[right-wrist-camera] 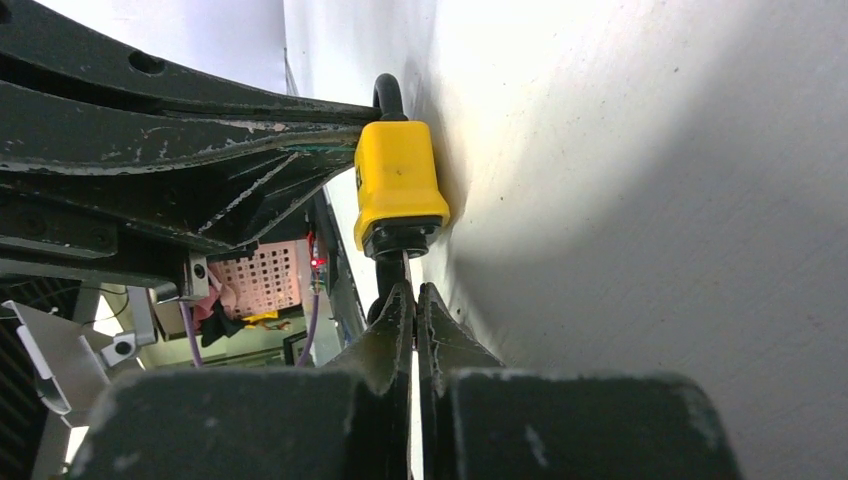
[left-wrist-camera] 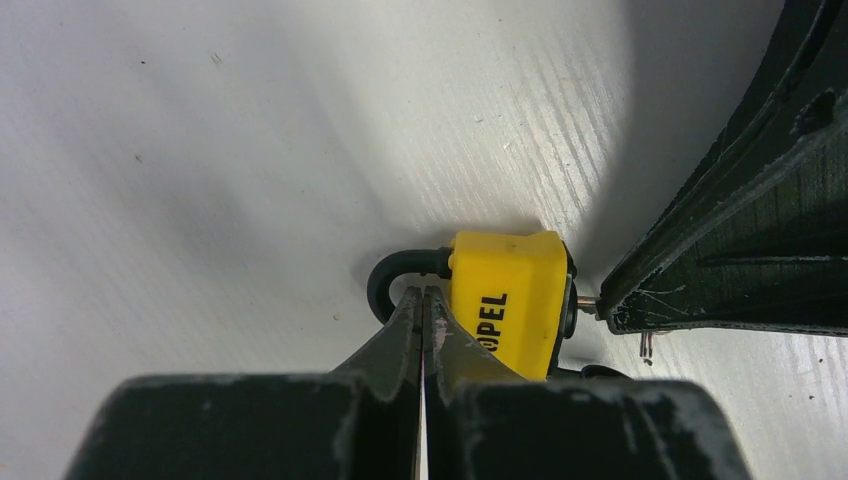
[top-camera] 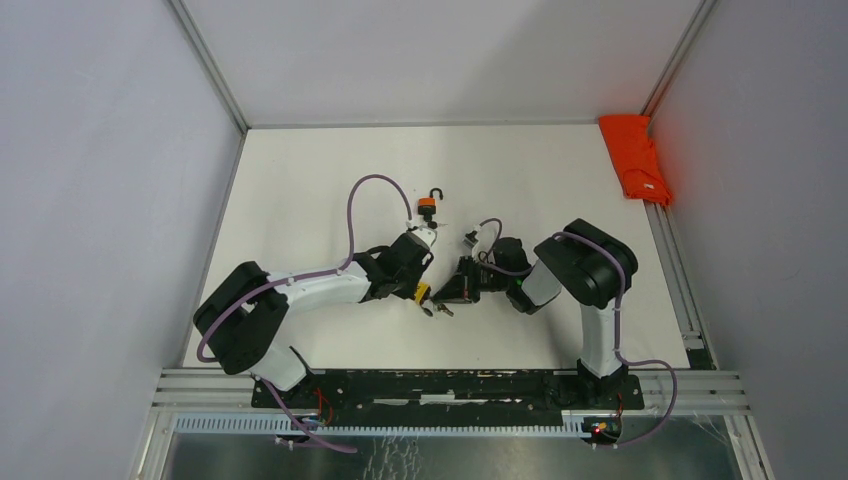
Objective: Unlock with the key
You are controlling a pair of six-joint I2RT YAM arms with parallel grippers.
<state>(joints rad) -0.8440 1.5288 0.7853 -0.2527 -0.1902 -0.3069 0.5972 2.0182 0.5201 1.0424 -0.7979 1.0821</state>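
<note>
Near the middle of the white table [top-camera: 320, 170], I have both arms meeting at a yellow plastic-cased padlock [right-wrist-camera: 398, 185], held low over the surface. The left gripper [left-wrist-camera: 422, 300] is shut, its fingertips set against the lock inside the loop of the black shackle. The right gripper [right-wrist-camera: 412, 295] faces it, fingers pressed together on a dark-headed key [right-wrist-camera: 390, 268] seated in the base of the lock. Farther back lies an orange padlock [top-camera: 428, 206] with its shackle swung open. A folded red cloth [top-camera: 635, 158] sits in the far right corner.
</note>
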